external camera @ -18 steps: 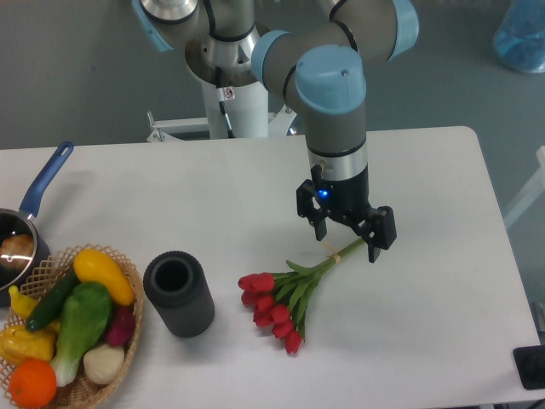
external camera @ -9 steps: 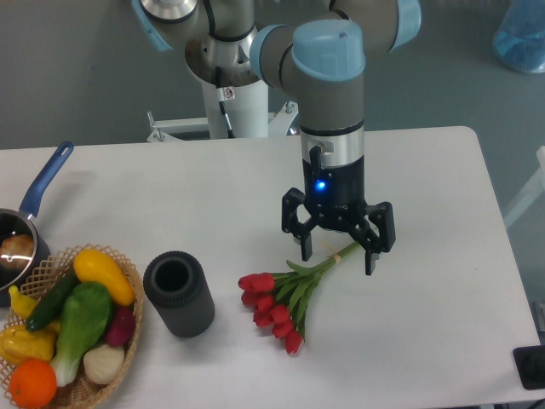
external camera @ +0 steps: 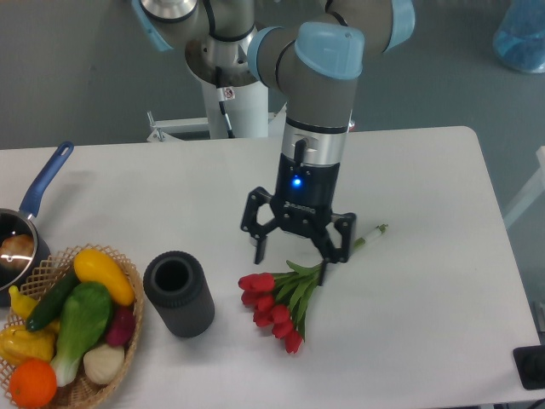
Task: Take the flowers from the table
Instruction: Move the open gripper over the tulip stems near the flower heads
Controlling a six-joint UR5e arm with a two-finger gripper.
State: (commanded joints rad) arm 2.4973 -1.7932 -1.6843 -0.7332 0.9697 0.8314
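1. Sliding left along the stems within the last second, the gripper (external camera: pixel 298 247) hung spread wide, holding nothing, over the leafy neck.
2. The flowers (external camera: pixel 285 294) lay flat on the table (external camera: pixel 426 281), stem end newly uncovered.
3. That probably set up a grasp nearer the bunch's middle.

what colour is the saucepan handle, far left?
Blue. The saucepan handle shows clearly at the camera view's left edge.
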